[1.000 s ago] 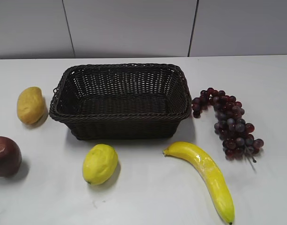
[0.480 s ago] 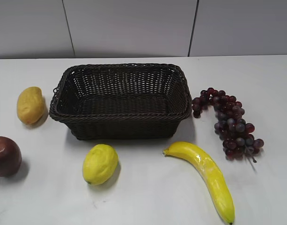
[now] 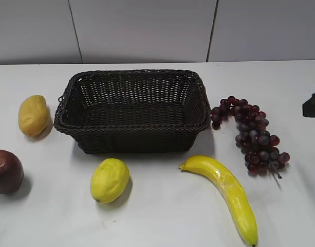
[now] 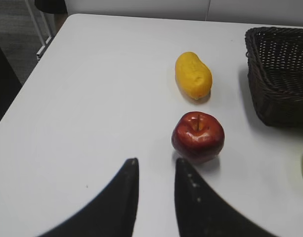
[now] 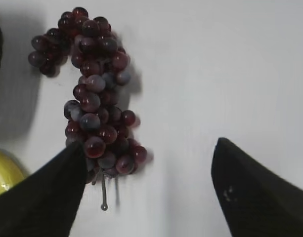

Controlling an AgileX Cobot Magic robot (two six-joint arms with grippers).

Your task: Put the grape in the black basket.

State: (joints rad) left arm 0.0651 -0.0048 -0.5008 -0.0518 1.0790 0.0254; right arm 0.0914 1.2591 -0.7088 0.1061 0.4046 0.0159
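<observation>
A white counter [image 3: 157,216] runs back to a pale grey panelled wall [image 3: 142,31] with dark vertical seams, under soft, even light.

This looks like a robot test bench in a lab rather than a home or kitchen. A plain white table [image 3: 157,216] stands against a bare pale panelled wall [image 3: 142,31] with dark vertical seams. Around the black basket [image 3: 131,110], fruit lies spaced out as props: an apple [image 3: 5,171] and lemon [image 3: 110,179] in front of it to the left, a banana [image 3: 226,193] in front to the right.
</observation>
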